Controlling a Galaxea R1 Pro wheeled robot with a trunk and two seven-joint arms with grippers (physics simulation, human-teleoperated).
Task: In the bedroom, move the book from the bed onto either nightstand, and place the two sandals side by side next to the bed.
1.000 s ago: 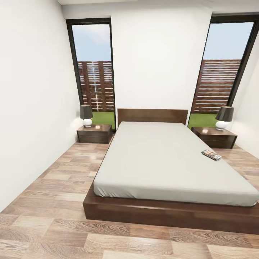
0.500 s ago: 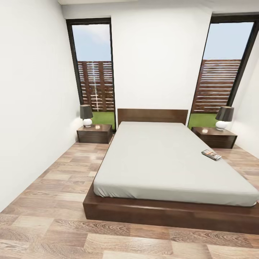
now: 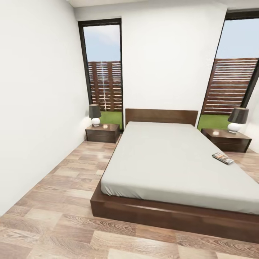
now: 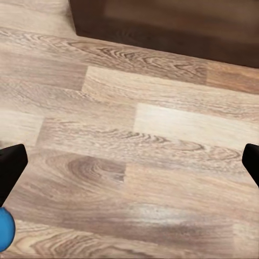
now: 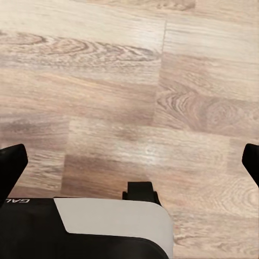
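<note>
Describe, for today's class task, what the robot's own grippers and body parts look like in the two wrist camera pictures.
The left gripper shows black, blunt fingertips at the picture's edges. The right gripper has the same black fingertips. Below it sits a black and light-grey body panel with partial white lettering and a small black bracket.

The right gripper (image 5: 129, 162) points down at the plank floor (image 5: 135, 86) — its two dark fingertips (image 5: 11, 167) stand far apart at the picture's edges, nothing between them. Beneath it shows the robot's base (image 5: 108, 229) — black with a light-grey panel.
</note>
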